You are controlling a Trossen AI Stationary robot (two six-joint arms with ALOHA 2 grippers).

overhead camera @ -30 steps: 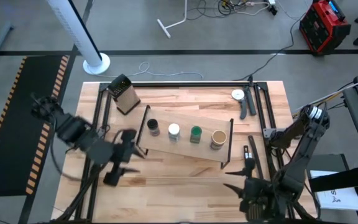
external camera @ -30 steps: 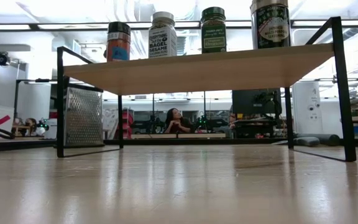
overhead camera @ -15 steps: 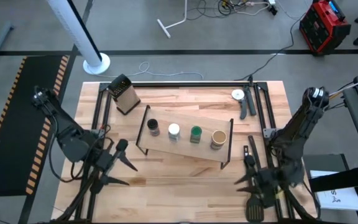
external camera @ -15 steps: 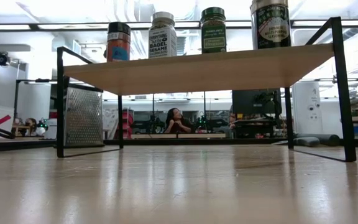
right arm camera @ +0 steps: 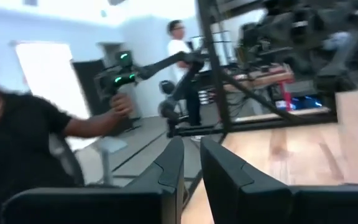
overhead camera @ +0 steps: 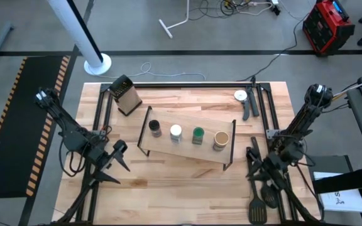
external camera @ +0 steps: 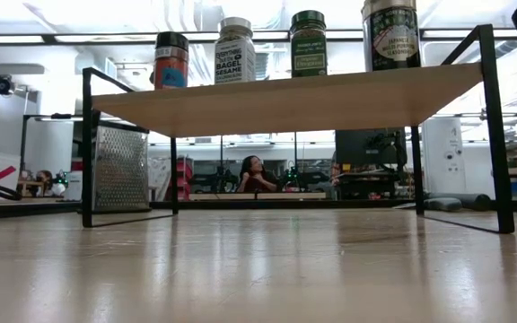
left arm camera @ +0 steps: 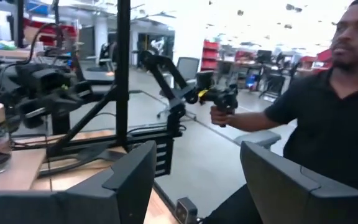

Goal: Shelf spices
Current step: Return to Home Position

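The shelf [overhead camera: 187, 143], a light-wood board on black metal frame ends, stands mid-table. Four spice jars stand on its top in a row, with a black lid [overhead camera: 155, 129], a white lid [overhead camera: 176, 132], a green lid [overhead camera: 197, 134] and a wider tan lid [overhead camera: 221, 139]. The low view shows them upright on the board [external camera: 285, 99]. My left gripper [overhead camera: 119, 157] [left arm camera: 197, 168] hangs open near the table's left near side, clear of the shelf. My right gripper [overhead camera: 256, 171] [right arm camera: 191, 165] sits by the right near edge, its fingers closed to a narrow slit, holding nothing.
A box grater [overhead camera: 126, 95] stands at the far left. A white dial-faced object with a dark handle [overhead camera: 241, 96] lies at the far right. Black frame rails [overhead camera: 266, 113] run along the table's sides. Dark spatulas [overhead camera: 259, 202] lie on the table near the near right edge. A person [left arm camera: 328, 112] holds a handheld controller beyond the table.
Both arms have drawn back from the shelf toward their own near corners, the left arm folding toward the table's left edge and the right arm's elbow rising at the right. The shelf and the jars have stayed still.
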